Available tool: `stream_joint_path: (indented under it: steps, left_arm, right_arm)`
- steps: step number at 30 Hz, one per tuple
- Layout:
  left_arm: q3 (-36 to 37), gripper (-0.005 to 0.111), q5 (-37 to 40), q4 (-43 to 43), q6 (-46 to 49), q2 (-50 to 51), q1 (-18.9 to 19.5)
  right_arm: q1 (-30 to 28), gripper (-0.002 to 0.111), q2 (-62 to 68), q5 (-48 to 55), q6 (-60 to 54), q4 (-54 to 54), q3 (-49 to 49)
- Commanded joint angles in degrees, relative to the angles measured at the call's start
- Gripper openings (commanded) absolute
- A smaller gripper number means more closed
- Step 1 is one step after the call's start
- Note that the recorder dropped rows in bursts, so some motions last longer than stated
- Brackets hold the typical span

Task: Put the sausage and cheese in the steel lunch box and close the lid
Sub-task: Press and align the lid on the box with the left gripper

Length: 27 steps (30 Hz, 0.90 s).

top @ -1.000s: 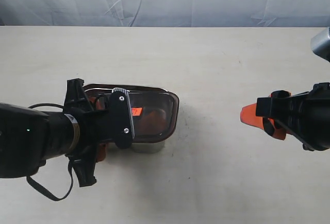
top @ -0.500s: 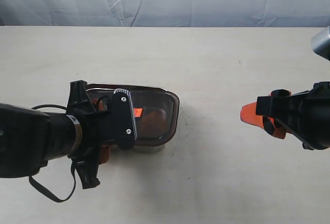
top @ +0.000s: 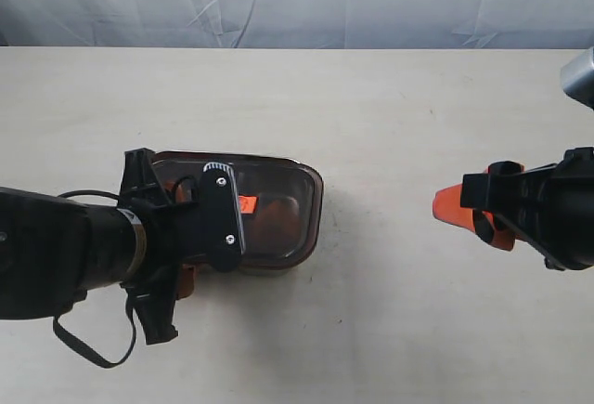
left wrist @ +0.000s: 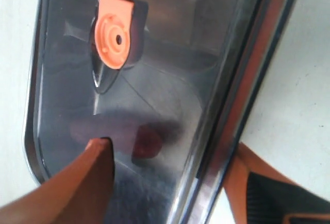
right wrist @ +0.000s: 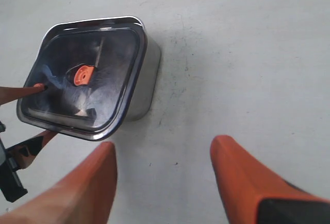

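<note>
The dark translucent lid [top: 278, 204] with its orange valve tab [top: 246, 202] lies on the steel lunch box [top: 223, 155], left of the table's middle. My left gripper [top: 190, 237] is open over the lid at its left end. One finger rests on the lid's top [left wrist: 98, 157] and the other sits just outside the steel rim [left wrist: 242, 80]. A dim dark-red patch [left wrist: 149, 141] shows through the lid; I cannot tell whether it is the sausage. The cheese is not clearly visible. My right gripper [top: 464, 218] hangs open and empty over the bare table, right of the box.
The pale table [top: 390, 125] runs all round the box. A grey cloth backdrop [top: 297, 0] closes off the far edge. The left arm's cable loop [top: 88, 353] hangs near the front.
The lid, already over the box a second ago, has come down slightly, now covering more of the steel wall. The right gripper has not moved.
</note>
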Motion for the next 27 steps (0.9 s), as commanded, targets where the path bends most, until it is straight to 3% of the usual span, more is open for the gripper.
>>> stream_joint_path:
  steps: [1,16,27]
  left_arm:
    - [-0.17,0.058,0.88,-0.56,0.00,0.13,-0.05]
    - [-0.17,0.058,4.39,-1.04,0.00,-0.24,-0.05]
    - [-0.17,0.058,6.48,-4.48,0.00,-6.79,-0.05]
  right_arm:
    - [-0.18,0.055,-0.14,-0.30,-0.33,-0.10,0.28]
    - [-0.18,0.055,-0.14,-0.38,-0.33,-0.21,0.28]
    - [-0.18,0.055,-0.14,-0.76,-0.33,0.07,0.28]
